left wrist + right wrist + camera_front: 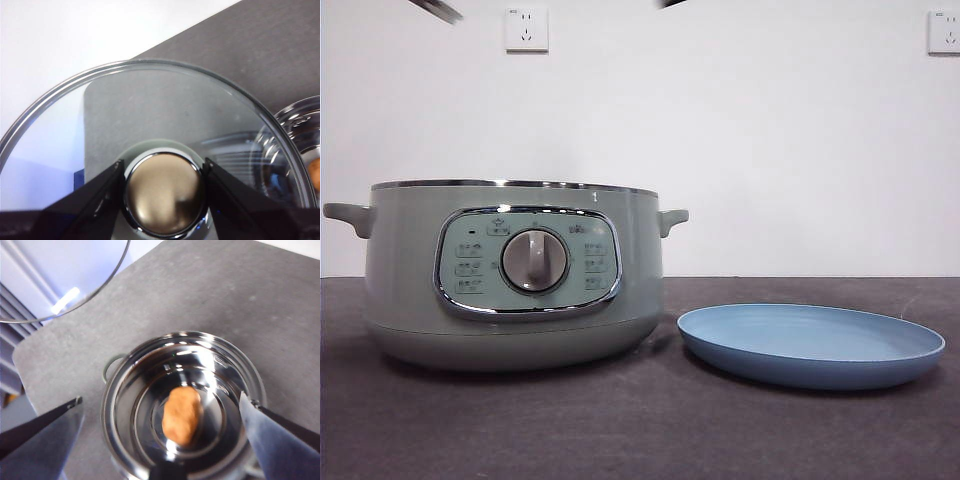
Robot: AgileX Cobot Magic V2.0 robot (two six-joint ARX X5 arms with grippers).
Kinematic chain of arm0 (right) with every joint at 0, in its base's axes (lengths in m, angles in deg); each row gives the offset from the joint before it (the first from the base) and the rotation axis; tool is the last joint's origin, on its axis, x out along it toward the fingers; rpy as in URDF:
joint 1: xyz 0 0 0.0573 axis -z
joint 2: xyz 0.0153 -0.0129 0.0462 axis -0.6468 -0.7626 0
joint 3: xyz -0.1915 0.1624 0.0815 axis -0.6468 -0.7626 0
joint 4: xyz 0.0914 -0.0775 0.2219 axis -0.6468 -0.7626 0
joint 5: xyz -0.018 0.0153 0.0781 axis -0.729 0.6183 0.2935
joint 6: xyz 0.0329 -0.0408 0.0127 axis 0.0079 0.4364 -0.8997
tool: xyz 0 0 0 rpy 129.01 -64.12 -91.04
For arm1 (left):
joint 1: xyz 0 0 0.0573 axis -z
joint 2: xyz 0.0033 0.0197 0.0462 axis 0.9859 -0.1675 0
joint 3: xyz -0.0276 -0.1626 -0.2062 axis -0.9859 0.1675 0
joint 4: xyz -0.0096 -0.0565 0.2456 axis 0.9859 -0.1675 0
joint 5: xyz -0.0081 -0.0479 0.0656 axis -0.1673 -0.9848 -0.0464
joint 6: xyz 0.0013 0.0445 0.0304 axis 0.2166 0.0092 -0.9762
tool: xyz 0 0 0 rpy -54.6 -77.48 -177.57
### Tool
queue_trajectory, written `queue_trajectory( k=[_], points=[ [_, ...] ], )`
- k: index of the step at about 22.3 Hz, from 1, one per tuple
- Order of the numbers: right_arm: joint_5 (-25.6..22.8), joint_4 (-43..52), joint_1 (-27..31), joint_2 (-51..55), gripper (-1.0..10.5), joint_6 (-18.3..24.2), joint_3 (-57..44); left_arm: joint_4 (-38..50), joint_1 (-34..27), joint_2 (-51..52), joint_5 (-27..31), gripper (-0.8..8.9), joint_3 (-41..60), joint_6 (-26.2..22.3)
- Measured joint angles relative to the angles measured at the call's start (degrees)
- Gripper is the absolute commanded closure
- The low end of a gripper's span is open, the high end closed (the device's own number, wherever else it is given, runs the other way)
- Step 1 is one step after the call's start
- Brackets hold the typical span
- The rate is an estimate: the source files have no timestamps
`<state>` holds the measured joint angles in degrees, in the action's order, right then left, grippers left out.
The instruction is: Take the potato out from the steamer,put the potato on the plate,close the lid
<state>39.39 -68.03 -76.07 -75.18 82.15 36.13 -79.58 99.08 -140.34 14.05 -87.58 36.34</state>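
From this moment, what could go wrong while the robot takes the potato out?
1. The left gripper holds the glass lid only by its knob; a slip could drop it.
2. The potato lies deep in the steamer, whose bowl is shiny and curved. The open right gripper, above it, may hit the wall or push the potato aside.
3. The plate is shallow, so the potato might roll off.

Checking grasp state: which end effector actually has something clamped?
The left end effector: its jaws pinch the lid by its knob. The right end effector hangs open above the potato in the steamer.
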Motion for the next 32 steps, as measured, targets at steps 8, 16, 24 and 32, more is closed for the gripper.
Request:
queue_trajectory(
  k=[8,16,24,32],
  points=[
    [-7.0,-2.3,-7.4,-22.2,3.8,2.7,17.7,-0.1,-4.2,0.5,-0.4,8.21,-0.1,0.0],
    [-14.2,-4.8,-9.6,-31.8,3.8,5.5,17.7,-0.1,-5.2,0.5,-5.0,8.21,-0.1,0.0],
    [-15.2,-8.7,-9.7,-35.4,3.8,6.3,18.0,-0.1,-5.4,0.5,-7.6,8.21,-0.1,0.0],
    [-15.3,-9.7,-9.9,-38.1,9.6,7.6,18.0,-0.1,-5.4,0.5,-9.1,8.21,-0.1,0.0]
  ],
)
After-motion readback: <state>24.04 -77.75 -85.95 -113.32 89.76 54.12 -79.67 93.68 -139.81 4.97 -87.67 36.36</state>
